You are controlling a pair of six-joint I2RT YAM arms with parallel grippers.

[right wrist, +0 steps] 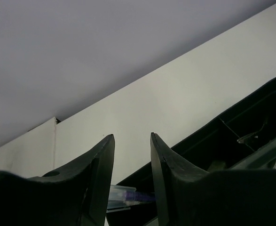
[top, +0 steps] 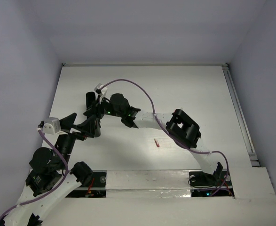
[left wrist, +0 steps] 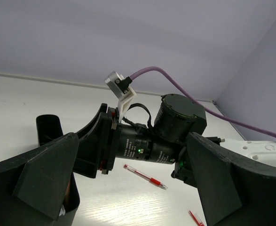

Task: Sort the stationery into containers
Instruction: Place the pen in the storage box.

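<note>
Top view: a red pen (top: 157, 143) lies on the table (top: 199, 94), right of the black box (top: 90, 100). Left wrist: the left gripper (left wrist: 133, 135) gapes wide, holding nothing. Right wrist: the right gripper (right wrist: 131, 136) stands parted — a clear pen (right wrist: 121, 194) shows low between its fingers, by the box's end.

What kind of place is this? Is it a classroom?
More likely a robot lab bench: a left arm and right arm bolted to a white table, plain walls around it, a red pen and black box for sorting.
</note>
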